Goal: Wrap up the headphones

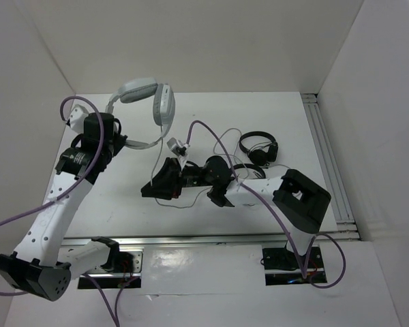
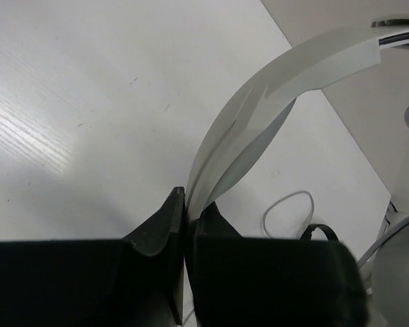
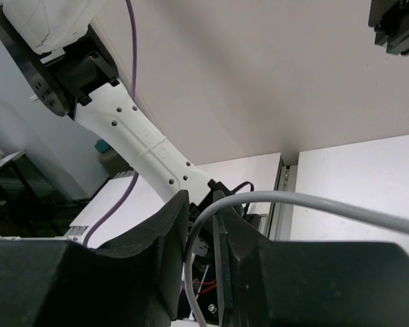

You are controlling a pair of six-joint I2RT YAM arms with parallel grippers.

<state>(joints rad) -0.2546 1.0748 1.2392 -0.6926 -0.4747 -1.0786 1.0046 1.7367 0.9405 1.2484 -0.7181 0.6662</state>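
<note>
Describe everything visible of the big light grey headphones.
The headphones are light grey, matte plastic by the look, with a wide arched headband and a big oval earcup. The left gripper is shut on the headband, holding them near the table's far edge. Their thin grey cable runs through the slightly open right gripper.

A small pair of black on-ear headphones (image 1: 259, 147) lies on the white table (image 1: 123, 201), toward its far right. An aluminium rail (image 1: 327, 162) runs along the table's right edge. White walls (image 1: 191, 41) stand around.
</note>
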